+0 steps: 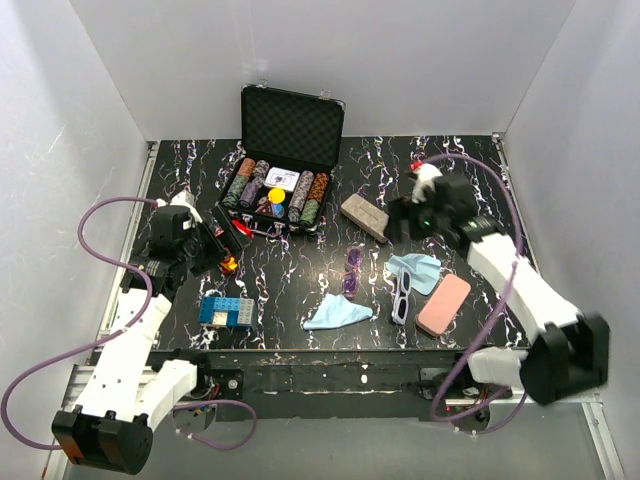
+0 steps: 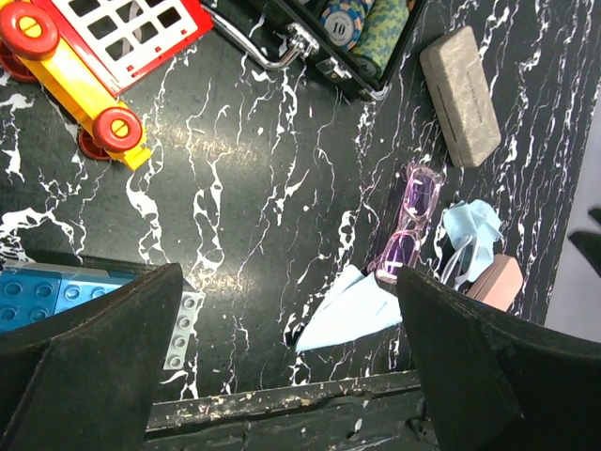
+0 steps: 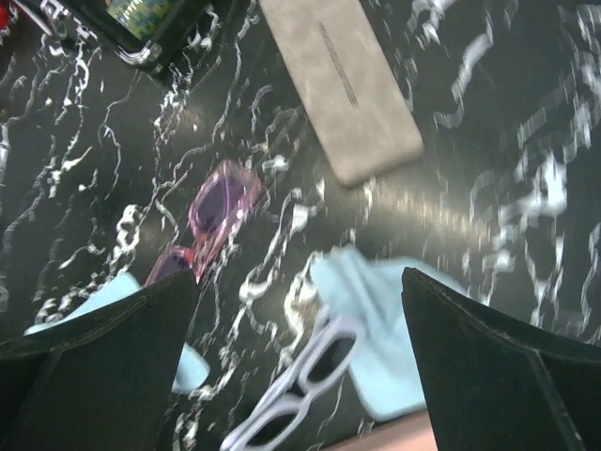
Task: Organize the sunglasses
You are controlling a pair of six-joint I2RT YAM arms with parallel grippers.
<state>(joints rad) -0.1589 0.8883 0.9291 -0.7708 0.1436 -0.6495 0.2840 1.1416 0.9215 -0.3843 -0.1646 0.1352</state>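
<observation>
The white-framed sunglasses (image 1: 401,297) lie near the table's front, beside a pink case (image 1: 444,305); they also show in the right wrist view (image 3: 296,395). The folded purple sunglasses (image 1: 352,271) lie just left of them and show in both wrist views (image 2: 406,225) (image 3: 212,218). A grey-brown case (image 1: 364,217) lies farther back. My right gripper (image 3: 300,362) is open and empty, moving behind the white pair. My left gripper (image 2: 291,362) is open and empty at the left, well apart from the sunglasses.
Two light blue cloths lie near the glasses, one by the front edge (image 1: 337,313), one under the white pair's far end (image 1: 416,267). An open poker chip case (image 1: 283,170) stands at the back. A blue brick block (image 1: 226,311) and a red-yellow toy (image 2: 70,70) sit left.
</observation>
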